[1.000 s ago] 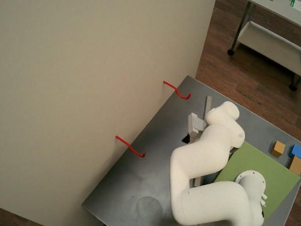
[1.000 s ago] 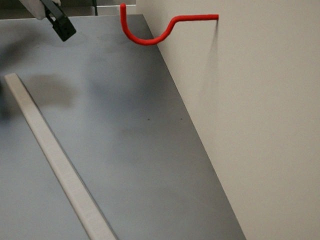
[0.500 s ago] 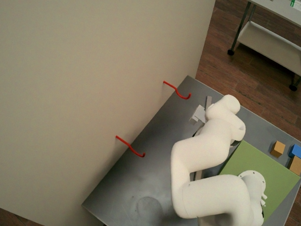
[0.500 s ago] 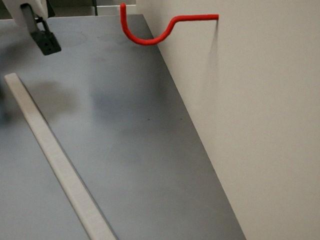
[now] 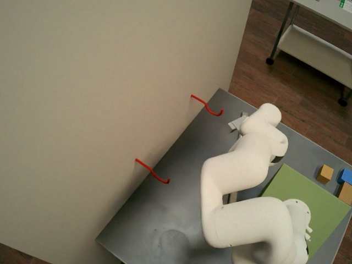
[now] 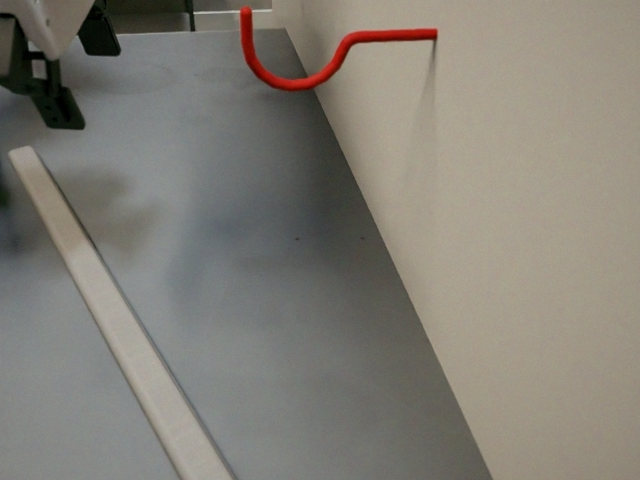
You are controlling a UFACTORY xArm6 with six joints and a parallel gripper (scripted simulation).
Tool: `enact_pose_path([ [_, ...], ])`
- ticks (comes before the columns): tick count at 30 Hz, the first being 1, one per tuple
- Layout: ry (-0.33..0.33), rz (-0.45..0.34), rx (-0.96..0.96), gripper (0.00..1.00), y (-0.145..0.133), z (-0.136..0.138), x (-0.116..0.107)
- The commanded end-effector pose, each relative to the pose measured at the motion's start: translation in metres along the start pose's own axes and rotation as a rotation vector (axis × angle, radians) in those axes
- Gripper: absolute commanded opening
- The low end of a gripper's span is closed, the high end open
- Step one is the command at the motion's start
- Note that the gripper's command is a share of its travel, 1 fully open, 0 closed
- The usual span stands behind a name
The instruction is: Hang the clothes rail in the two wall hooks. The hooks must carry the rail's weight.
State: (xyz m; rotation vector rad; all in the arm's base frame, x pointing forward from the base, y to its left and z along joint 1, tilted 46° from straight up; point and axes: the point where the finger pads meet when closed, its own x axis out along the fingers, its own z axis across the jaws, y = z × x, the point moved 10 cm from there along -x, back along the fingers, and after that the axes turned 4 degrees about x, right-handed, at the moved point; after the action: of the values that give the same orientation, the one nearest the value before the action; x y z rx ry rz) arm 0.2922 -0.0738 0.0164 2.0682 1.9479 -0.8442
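Note:
Two red hooks stick out of the beige wall, a far one (image 5: 206, 108) and a near one (image 5: 152, 171); one hook also shows in the exterior view (image 6: 299, 62). Both hooks are empty. The clothes rail (image 6: 111, 315) is a long pale bar lying flat on the grey table, apart from the wall. In the top view my arm hides most of it, and only a short piece (image 5: 232, 197) shows under the arm. My gripper (image 6: 54, 98) is open and empty, hanging a little above the rail's far end. Its grey body also shows in the top view (image 5: 236, 122).
A green mat (image 5: 301, 198) lies on the table by the robot base. Two orange blocks (image 5: 324, 174) (image 5: 345, 193) and a blue block (image 5: 345, 176) sit at the right edge. A wheeled shelf cart (image 5: 312, 48) stands on the wooden floor beyond the table.

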Motion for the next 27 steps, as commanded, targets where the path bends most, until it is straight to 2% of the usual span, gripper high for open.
enact_pose_path([
  [1,-0.039,-0.013,0.113,1.00,0.006,0.007,-0.005],
  [17,-0.186,0.022,0.568,1.00,0.022,0.038,-0.022],
  [19,-0.186,0.022,0.568,1.00,0.022,0.038,-0.022],
  [27,-0.262,0.076,0.818,1.00,0.031,0.050,-0.031],
])
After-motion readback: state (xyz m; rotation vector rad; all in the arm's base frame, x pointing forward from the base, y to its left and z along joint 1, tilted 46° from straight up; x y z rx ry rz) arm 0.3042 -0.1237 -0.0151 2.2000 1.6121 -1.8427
